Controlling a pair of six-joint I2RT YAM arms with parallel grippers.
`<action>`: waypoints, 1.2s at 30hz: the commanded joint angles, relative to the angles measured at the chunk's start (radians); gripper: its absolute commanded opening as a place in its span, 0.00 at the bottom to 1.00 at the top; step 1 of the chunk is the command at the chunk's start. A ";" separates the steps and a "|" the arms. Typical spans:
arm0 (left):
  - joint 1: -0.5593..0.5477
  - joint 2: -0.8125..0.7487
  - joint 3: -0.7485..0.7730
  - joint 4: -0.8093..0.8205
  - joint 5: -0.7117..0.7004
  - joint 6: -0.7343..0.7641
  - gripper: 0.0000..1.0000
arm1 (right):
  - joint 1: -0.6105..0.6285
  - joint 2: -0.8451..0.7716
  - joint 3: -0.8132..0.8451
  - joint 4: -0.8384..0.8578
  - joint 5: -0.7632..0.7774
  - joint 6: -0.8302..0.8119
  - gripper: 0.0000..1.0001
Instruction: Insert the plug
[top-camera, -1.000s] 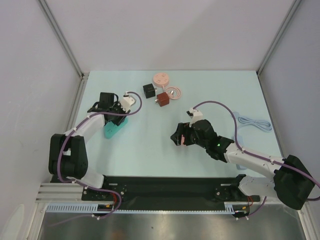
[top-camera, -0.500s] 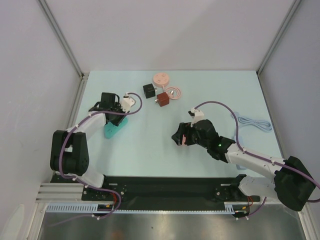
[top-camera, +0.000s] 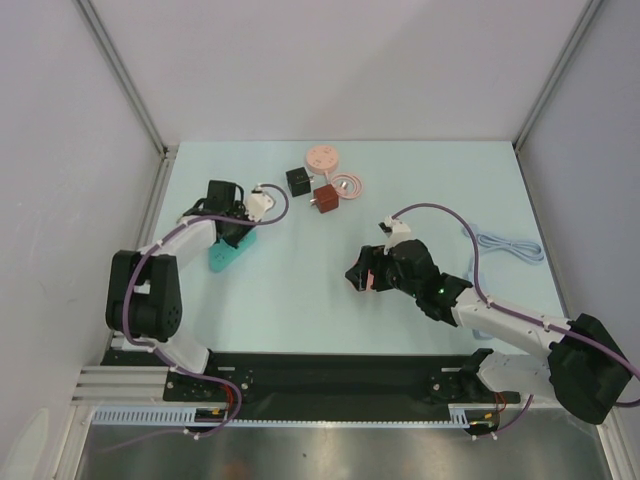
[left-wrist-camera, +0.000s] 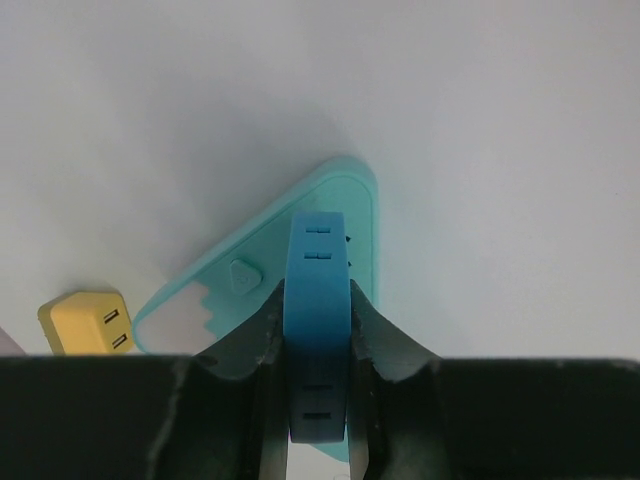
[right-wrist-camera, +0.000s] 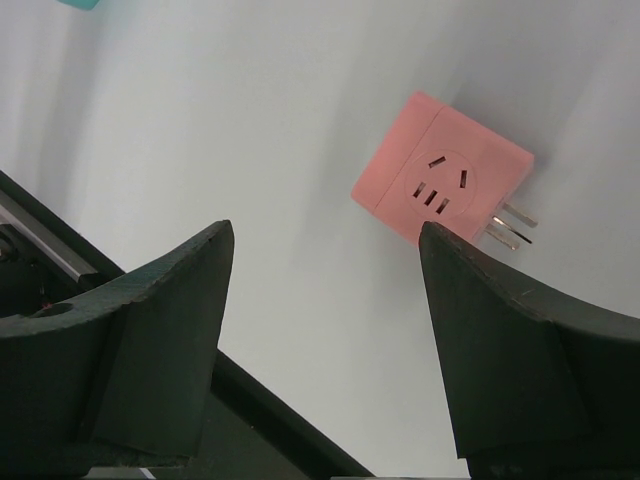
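While the left gripper hung at the far-left part of the table, its two fingers were clamped hard on the blue plug, one pad against each flat side. And there it was, held upright right over the rounded end of the teal power strip, which lay flat on the table beneath it! Small slots showed on the plug's upper face, but whether its underside was actually touching the strip, the wrist view could not tell. A yellow plug lay just beside the strip's other end, slotted face turned toward it. Over to the middle of the table now, where the right gripper hovered with its fingers spread wide and nothing between them. Below it a pink adapter lay on the table, socket face up and two metal prongs sticking out of one side, closer to one finger than to the other. At the far side, well apart from both arms, a black cube and a red-brown cube lay close together, with a pink disc and a coiled ring near them. A pale blue cable lay bundled by the right edge.
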 joint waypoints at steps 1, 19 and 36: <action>-0.020 0.036 0.055 -0.027 -0.052 0.025 0.00 | -0.007 -0.022 -0.005 0.043 -0.013 0.007 0.79; -0.006 0.145 0.136 -0.101 -0.119 0.045 0.00 | -0.016 -0.062 -0.022 0.040 -0.022 0.012 0.79; 0.131 0.340 0.285 -0.131 -0.088 0.059 0.00 | -0.027 -0.068 -0.033 0.048 -0.060 0.018 0.79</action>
